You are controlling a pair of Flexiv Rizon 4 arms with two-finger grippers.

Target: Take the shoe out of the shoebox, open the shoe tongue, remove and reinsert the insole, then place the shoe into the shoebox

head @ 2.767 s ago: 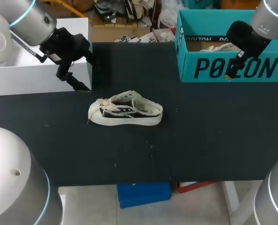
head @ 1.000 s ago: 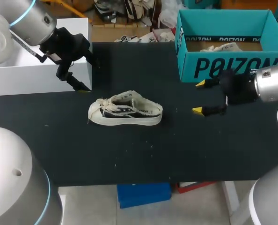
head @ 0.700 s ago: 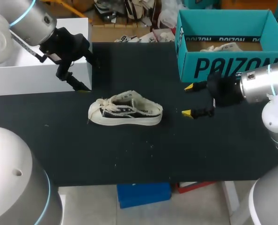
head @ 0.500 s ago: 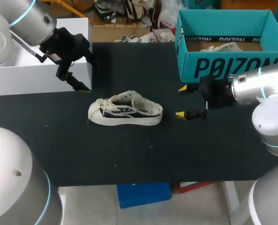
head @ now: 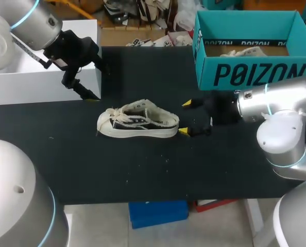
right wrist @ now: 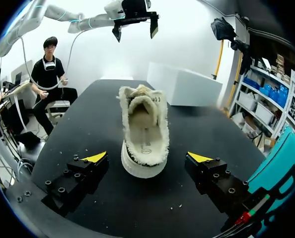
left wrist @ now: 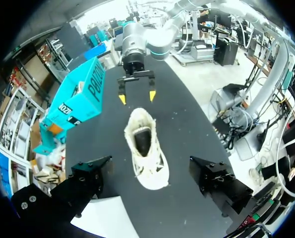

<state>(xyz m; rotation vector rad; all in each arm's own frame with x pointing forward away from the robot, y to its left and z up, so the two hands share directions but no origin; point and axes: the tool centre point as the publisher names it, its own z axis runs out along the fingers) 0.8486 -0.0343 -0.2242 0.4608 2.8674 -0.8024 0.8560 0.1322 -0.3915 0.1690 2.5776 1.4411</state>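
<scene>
Left claw (head: 96, 82) hangs open at the far left of the counter (head: 142, 170), well apart from the shoe (head: 137, 123). The shoe stands on its sole mid-counter, already out of the shoebox (head: 245, 74). Right claw (head: 185, 117), open and empty, sits just beside the heel. Tongue, insole and re-boxing seemingly remain.

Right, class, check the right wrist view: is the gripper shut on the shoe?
No, the right gripper is open: its fingertips flank the shoe heel with bare table between.
</scene>
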